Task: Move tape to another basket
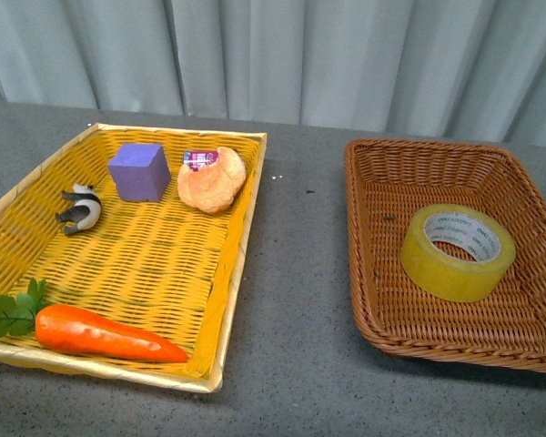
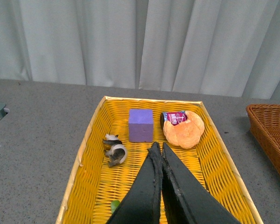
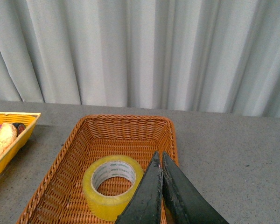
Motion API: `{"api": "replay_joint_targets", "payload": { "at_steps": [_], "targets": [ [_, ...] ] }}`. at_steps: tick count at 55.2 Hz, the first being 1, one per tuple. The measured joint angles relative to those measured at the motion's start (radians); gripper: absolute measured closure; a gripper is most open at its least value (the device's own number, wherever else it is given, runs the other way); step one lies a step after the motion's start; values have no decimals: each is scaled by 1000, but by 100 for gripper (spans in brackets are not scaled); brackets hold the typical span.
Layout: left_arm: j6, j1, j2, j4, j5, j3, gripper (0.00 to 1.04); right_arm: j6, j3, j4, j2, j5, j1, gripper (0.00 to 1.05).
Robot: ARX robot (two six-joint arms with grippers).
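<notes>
Currently tape (image 1: 457,251) lies flat in the brown basket (image 1: 373,173), right side of the bench (image 1: 296,273). Left gripper (image 2: 158,148) is held up short of the yellow tray (image 2: 91,135), jaws closed on nothing. Right gripper (image 3: 158,156) is held high, well back from the tape, jaws closed, empty.

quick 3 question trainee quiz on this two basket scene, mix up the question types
1. True or false: the tape lies in the brown wicker basket.
2. Which sits nearest the yellow tray-basket's front edge? A purple cube B carrot C bread roll
3. Fill in: the left tool and right tool are both ____.

Key: 1 true; 2 B; 3 shut
</notes>
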Motion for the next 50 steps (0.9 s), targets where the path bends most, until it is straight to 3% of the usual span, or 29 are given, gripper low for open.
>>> {"api": "replay_joint_targets", "payload": {
  "at_steps": [50],
  "targets": [
    [0, 0, -541, -491, 1, -13, 101, 0, -32, -506, -562, 0, 0, 104]
  ]
}}
